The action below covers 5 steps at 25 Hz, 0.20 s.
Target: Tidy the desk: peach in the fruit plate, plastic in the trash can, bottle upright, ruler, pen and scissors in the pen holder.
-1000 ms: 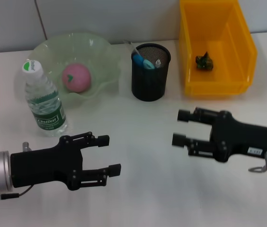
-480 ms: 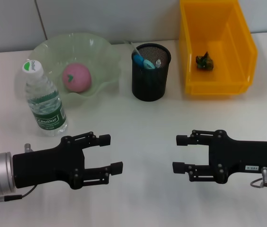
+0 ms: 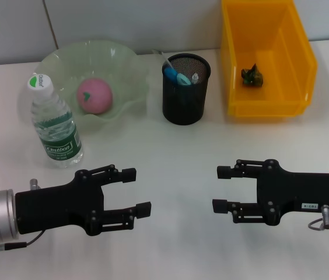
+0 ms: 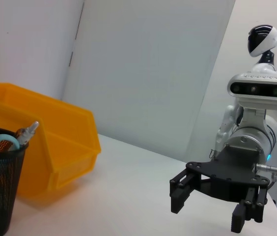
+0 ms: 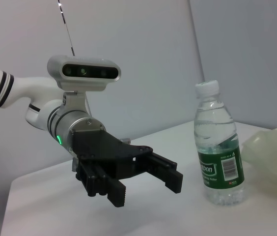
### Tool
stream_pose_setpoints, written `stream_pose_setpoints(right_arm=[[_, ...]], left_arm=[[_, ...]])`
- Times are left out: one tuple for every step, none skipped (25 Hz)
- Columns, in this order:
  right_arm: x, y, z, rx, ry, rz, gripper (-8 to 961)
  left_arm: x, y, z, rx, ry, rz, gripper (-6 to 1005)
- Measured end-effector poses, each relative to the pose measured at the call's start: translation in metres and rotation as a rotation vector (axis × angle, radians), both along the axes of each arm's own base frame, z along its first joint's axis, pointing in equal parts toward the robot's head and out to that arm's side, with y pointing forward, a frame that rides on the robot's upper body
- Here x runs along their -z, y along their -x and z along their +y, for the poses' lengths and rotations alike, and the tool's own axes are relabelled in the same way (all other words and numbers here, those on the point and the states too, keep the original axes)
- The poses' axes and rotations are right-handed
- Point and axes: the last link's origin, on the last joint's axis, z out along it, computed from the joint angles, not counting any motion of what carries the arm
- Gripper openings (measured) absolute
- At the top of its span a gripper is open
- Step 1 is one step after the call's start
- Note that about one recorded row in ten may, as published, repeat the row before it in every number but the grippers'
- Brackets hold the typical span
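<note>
a: standing upright by the fruit plate, the bottle; peach in the plate, plastic in the trash can.

b: pen holder between them. left gripper, right gripper low over the surface, jaws apart, empty.

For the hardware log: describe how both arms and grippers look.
Both grippers, left gripper and right gripper, are matte black with two blocky fingers on linkage bars. The left wrist is a silver cylinder with a green light and thin black cable. The right gripper's body carries a small white label, with a metal fitting and grey cable behind.
</note>
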Motion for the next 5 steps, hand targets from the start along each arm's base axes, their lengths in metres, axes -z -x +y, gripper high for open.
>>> stream_pose_setpoints(right_arm=[[0.0,0.0,0.0,0.0,0.0,0.0,715],[0.0,0.0,0.0,0.0,0.0,0.0,715],[0.0,-0.0001,-0.0001,0.0,0.0,0.0,715],[0.0,-0.0001,-0.0001,0.0,0.0,0.0,715],[0.0001,-0.0002,-0.0002,0.0,0.0,0.0,715]], left_arm=[[0.0001,0.0001,-0.0002,0.0,0.0,0.0,811],[0.0003,0.0001,-0.0004,0.0,0.0,0.0,811],[0.0006,0.0,-0.0006,0.001,0.002,0.001,811],[0.0006,0.0,-0.0006,0.001,0.002,0.001,811],[0.0008,0.0,-0.0008,0.001,0.003,0.001,811]])
